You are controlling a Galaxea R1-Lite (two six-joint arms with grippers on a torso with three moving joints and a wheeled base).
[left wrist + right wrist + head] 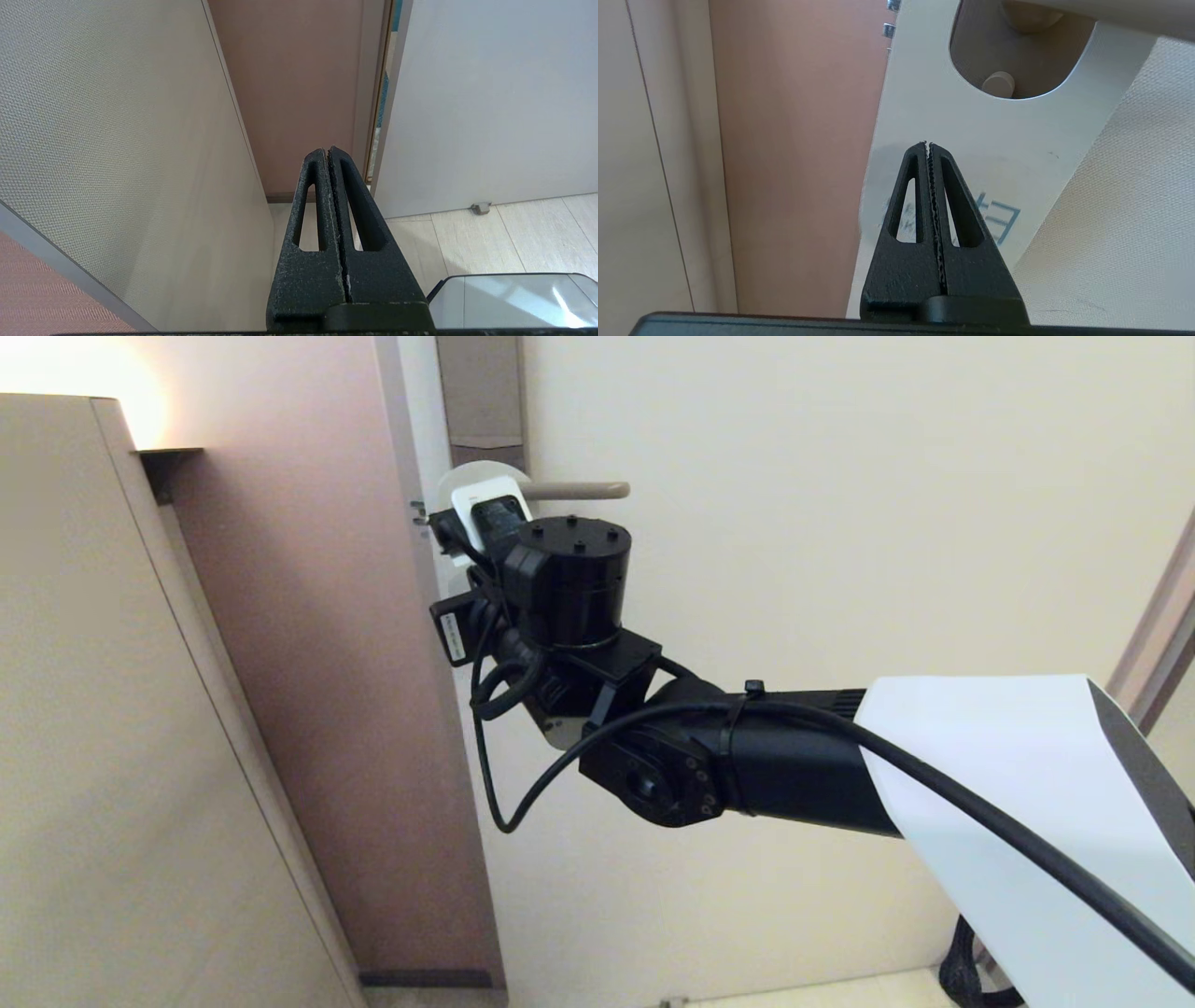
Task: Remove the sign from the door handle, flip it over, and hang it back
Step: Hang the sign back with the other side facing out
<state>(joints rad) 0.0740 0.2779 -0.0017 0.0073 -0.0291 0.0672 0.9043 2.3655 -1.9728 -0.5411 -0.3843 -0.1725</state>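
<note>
The sign (971, 130) hangs on the door handle (1029, 14) by its oval hole, white face with blue text toward me. In the head view only its rounded white top (459, 478) shows beside the beige lever (579, 490); my right wrist covers what hangs lower. My right gripper (927, 144) is shut with nothing between its fingers. Its tips stand close before the white face, just below the hole; I cannot tell whether they touch it. My left gripper (328, 150) is shut and empty, held low and pointing nearly level.
A beige cabinet side (112, 709) stands on the left, with a brown wall panel (327, 663) between it and the pale door (840, 523). A small door stop (480, 208) sits on the floor at the door's foot.
</note>
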